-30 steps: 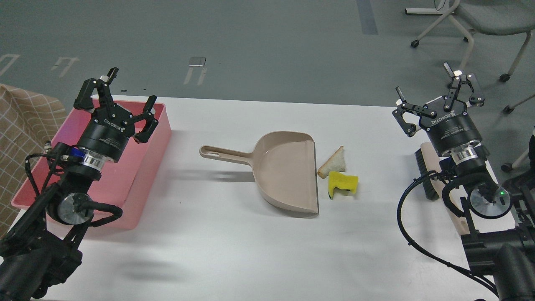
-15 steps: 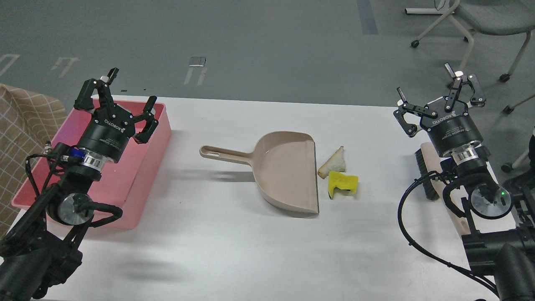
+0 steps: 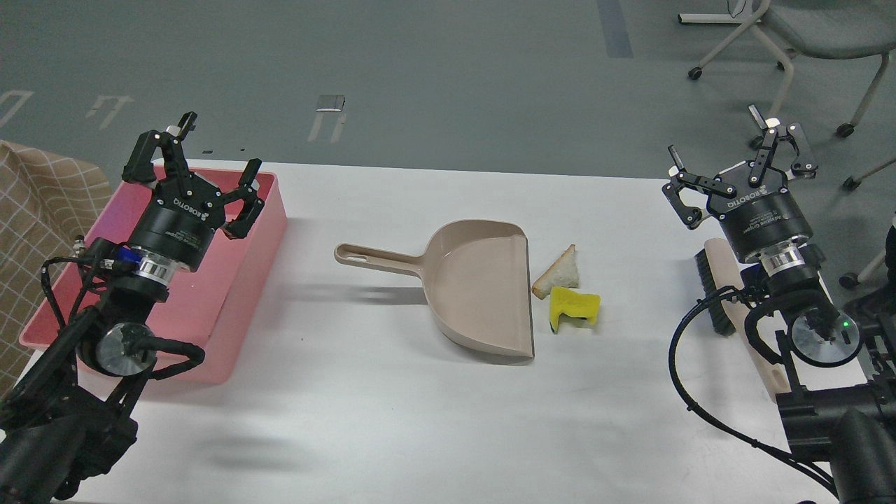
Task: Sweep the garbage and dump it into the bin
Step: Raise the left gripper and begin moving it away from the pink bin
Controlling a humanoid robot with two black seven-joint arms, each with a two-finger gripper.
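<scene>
Left tool (image 3: 215, 147) released, fingers spread, holding nothing, above the far end of the pink bin (image 3: 238, 280) at the surface's (image 3: 392, 420) left edge. Right tool (image 3: 728, 150) released, empty, above the brush (image 3: 717, 294) at right. Bread slice (image 3: 560, 271) and yellow sponge chunk (image 3: 574, 308) lie touching, just beside the open mouth of the dustpan (image 3: 476, 287), mid-surface.
</scene>
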